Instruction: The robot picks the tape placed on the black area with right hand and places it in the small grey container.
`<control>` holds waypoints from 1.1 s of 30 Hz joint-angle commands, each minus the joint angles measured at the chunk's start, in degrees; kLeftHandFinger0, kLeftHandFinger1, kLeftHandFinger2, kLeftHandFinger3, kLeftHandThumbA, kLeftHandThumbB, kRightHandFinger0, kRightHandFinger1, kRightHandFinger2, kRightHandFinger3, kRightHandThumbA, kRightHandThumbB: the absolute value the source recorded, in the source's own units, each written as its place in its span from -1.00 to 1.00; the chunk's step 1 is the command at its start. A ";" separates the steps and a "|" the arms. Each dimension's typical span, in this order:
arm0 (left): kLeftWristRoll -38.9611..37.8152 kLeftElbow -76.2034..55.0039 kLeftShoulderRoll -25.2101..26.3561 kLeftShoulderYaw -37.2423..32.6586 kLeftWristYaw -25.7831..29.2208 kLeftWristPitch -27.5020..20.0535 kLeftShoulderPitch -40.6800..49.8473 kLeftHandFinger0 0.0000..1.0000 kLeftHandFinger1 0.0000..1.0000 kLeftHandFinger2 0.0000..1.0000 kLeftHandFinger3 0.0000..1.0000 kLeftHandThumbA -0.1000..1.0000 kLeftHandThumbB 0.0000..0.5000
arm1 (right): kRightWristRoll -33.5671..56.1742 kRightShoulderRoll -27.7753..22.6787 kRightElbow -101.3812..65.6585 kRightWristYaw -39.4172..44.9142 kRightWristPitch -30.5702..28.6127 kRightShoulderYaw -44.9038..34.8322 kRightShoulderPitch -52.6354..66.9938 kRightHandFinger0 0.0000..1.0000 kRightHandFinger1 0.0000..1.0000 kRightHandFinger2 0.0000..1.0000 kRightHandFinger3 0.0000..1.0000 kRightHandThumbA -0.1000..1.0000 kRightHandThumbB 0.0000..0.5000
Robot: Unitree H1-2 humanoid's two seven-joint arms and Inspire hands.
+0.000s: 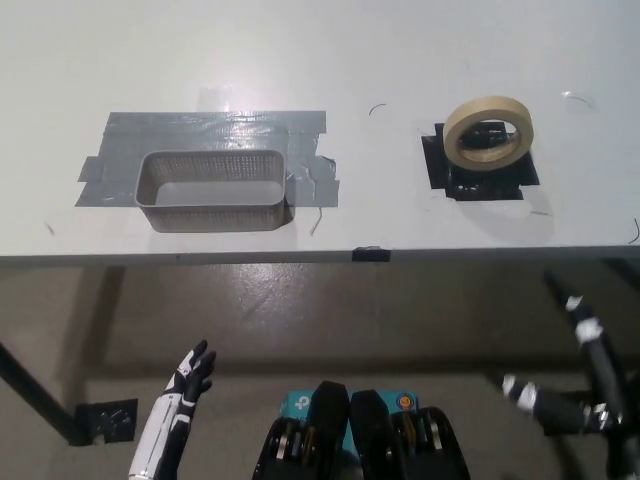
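Note:
A beige tape roll (488, 133) stands tilted on the black patch (440, 165) at the right of the white table (400, 60). Left of it, the small grey mesh container (212, 190) sits on a patch of grey tape and holds nothing. My black right hand (583, 385) hangs below the table's front edge at the bottom right, open, with its fingers spread and nothing in them. It is well short of the roll. At the lower left, also below the table edge, my left hand (188, 380) rests open with its fingers stretched out.
The table's front edge (300, 257) runs across the middle of the picture, with brown floor below it. A black table leg and foot plate (105, 420) stand at the bottom left.

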 commanded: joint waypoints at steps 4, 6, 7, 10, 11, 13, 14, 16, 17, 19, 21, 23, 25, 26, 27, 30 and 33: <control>0.29 -3.85 -0.24 0.16 0.32 -0.98 -0.14 1.00 1.00 1.00 1.00 1.00 -0.52 | -13.10 -5.90 -4.32 0.73 9.94 -1.62 -16.38 1.00 1.00 1.00 1.00 0.64 -0.03; 0.73 -3.52 -0.13 0.17 0.53 -1.38 -0.10 1.00 1.00 1.00 1.00 1.00 -0.51 | -15.66 -7.66 -2.35 1.98 13.01 -0.56 -20.78 1.00 1.00 1.00 1.00 0.75 0.06; 0.56 -3.24 0.11 0.27 0.38 -1.57 -0.16 1.00 1.00 1.00 1.00 1.00 -0.56 | -16.65 -8.41 -0.71 2.19 13.84 0.10 -23.01 1.00 1.00 1.00 1.00 0.78 0.08; 0.29 -2.25 0.34 0.43 0.23 -1.94 -0.19 1.00 1.00 1.00 1.00 1.00 -0.57 | -18.93 -10.22 5.05 2.75 16.15 2.04 -29.16 1.00 1.00 1.00 1.00 0.80 0.20; 0.23 -2.02 0.51 0.42 0.06 -1.83 -0.04 1.00 1.00 1.00 1.00 1.00 -0.57 | -20.44 -10.97 8.78 2.58 16.49 3.21 -32.11 1.00 1.00 1.00 1.00 0.77 0.23; 0.12 -1.79 0.64 0.50 0.03 -1.93 0.08 1.00 1.00 1.00 1.00 1.00 -0.59 | -21.28 -11.48 12.48 2.02 16.87 4.50 -34.64 1.00 1.00 1.00 1.00 0.75 0.24; 0.18 -1.72 0.56 0.50 0.13 -1.89 0.10 1.00 1.00 1.00 1.00 1.00 -0.62 | -22.08 -11.71 15.66 1.62 17.22 5.46 -36.78 1.00 1.00 1.00 1.00 0.71 0.24; 0.28 -1.09 0.63 0.63 0.25 -1.90 -0.36 1.00 1.00 1.00 1.00 1.00 -0.59 | -24.44 -12.42 21.06 1.08 17.97 7.78 -40.50 1.00 1.00 1.00 1.00 0.82 0.33; 0.22 -0.83 0.63 0.71 0.28 -1.96 -0.54 1.00 1.00 1.00 1.00 1.00 -0.58 | -24.86 -12.51 23.72 0.76 17.92 8.60 -42.16 1.00 1.00 1.00 1.00 0.82 0.37; 0.07 -0.57 0.60 0.81 0.28 -2.14 -0.57 1.00 1.00 1.00 1.00 1.00 -0.58 | -25.17 -12.66 26.46 0.18 17.99 9.67 -43.86 1.00 1.00 1.00 1.00 0.80 0.43; -0.39 -0.57 0.73 0.85 -0.15 -1.66 -0.44 1.00 1.00 1.00 1.00 1.00 -0.58 | -26.76 -12.78 31.17 0.18 18.70 11.75 -46.88 1.00 1.00 1.00 1.00 0.88 0.49; 0.03 -0.22 0.75 0.95 0.11 -1.75 -0.39 1.00 1.00 1.00 1.00 1.00 -0.58 | -27.42 -12.23 35.30 -0.81 19.08 13.16 -48.75 1.00 1.00 1.00 1.00 0.88 0.51; 0.47 -0.28 0.96 0.90 0.04 -1.52 -0.16 1.00 1.00 1.00 1.00 1.00 -0.58 | -27.64 -11.82 38.13 -0.57 20.03 14.40 -50.11 1.00 1.00 1.00 1.00 0.90 0.52; 0.51 -0.29 1.03 0.92 0.01 -1.48 -0.18 1.00 1.00 1.00 1.00 1.00 -0.58 | -27.71 -11.76 39.00 -0.60 20.11 14.80 -50.59 1.00 1.00 1.00 1.00 0.91 0.55; 0.38 -0.21 1.21 0.95 -0.16 -1.49 -0.18 1.00 1.00 1.00 1.00 1.00 -0.58 | -27.85 -11.51 40.57 -0.81 20.24 15.30 -51.28 1.00 1.00 1.00 1.00 0.91 0.56; 0.38 -0.25 1.28 0.92 -0.21 -1.43 -0.34 1.00 1.00 1.00 1.00 1.00 -0.57 | -27.64 -11.07 41.82 -1.02 20.74 15.91 -52.17 1.00 1.00 1.00 1.00 0.92 0.58; 0.77 0.24 1.38 0.85 -0.06 -1.61 -0.62 1.00 1.00 1.00 1.00 1.00 -0.54 | -27.97 -10.36 44.02 -2.13 20.37 16.81 -53.50 1.00 1.00 1.00 1.00 0.92 0.59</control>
